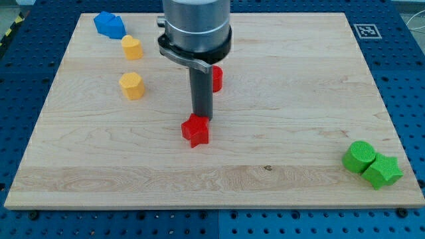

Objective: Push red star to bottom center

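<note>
The red star (195, 131) lies on the wooden board (292, 119), a little left of the middle and just below it. My tip (201, 117) is against the star's top edge, on the side toward the view's top. The rod rises straight up from there and hides part of a red cylinder (215, 78) behind it.
A blue block (109, 24) sits at the top left, with a yellow heart-like block (132, 48) and a yellow hexagonal block (132, 85) below it. A green cylinder (359, 157) and a green star (382, 170) touch each other at the bottom right.
</note>
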Available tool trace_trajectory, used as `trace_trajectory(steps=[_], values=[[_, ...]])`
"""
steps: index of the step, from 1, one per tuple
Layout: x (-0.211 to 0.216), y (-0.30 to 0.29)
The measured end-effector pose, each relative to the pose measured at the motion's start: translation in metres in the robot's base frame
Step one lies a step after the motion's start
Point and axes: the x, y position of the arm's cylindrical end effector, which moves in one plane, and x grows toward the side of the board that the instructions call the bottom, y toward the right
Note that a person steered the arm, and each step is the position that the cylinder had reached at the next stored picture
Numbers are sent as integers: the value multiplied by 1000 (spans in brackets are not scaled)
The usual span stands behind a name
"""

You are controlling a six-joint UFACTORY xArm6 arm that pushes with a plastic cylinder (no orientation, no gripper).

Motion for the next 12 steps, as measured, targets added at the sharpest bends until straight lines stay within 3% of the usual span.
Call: trace_trajectory(steps=[2, 5, 7, 12], values=[[23, 21], [-16, -19], [-11, -36], [72, 27]])
